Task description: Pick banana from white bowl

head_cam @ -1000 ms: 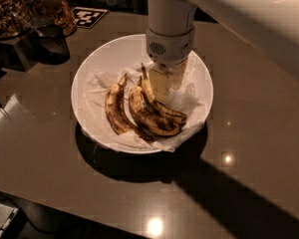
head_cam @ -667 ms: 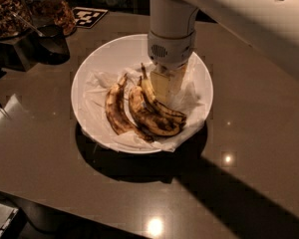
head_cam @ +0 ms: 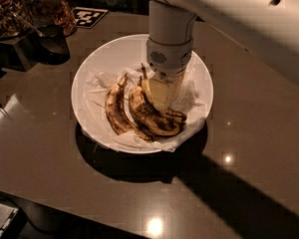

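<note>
1. Camera view: one white bowl (head_cam: 89, 71) sits on the dark surface (head_cam: 254, 143), a little toward 11 o'clock from the middle of the view. It is lined with one crumpled sheet of white paper (head_cam: 97, 83).
2. Three bananas lie in the bowl, side by side on the paper, stems toward 12 o'clock.
3. The banana (head_cam: 114, 108), streaked with brown, lies on the 9 o'clock side of the group. It rests on the paper, apart from the claw.
4. A thicker banana (head_cam: 139, 106) with brown patches lies just beside it toward 3 o'clock. The slimmest, yellowest banana (head_cam: 172, 119) lies at 3 o'clock of that one.
5. One claw (head_cam: 162, 99) points straight down into the bowl from the white arm (head_cam: 224, 9), at the stem ends of the two bananas on the 3 o'clock side. It is part open.
6. Two containers of nuts (head_cam: 5, 6) (head_cam: 57, 9) and one black-and-white tag (head_cam: 89, 17) stand at 10 to 11 o'clock of the bowl.
</note>
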### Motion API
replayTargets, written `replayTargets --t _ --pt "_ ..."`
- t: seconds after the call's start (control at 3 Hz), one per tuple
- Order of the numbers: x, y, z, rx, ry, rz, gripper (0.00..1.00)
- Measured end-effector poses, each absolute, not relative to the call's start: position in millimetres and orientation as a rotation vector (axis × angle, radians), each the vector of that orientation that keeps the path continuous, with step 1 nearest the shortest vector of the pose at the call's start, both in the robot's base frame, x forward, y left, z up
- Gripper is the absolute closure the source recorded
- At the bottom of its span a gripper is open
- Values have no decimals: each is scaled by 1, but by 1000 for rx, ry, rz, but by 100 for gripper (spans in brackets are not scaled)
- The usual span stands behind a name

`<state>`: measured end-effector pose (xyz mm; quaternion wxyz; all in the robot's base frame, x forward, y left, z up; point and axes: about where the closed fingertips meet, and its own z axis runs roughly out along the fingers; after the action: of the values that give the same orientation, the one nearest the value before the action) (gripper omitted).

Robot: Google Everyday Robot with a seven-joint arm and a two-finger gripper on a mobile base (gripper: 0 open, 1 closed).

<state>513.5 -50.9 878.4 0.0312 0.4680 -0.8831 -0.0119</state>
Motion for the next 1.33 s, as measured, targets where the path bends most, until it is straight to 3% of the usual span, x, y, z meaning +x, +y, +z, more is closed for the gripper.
replayTargets --t 1.33 --pt "522 -45 854 1455 -2662 -22 55"
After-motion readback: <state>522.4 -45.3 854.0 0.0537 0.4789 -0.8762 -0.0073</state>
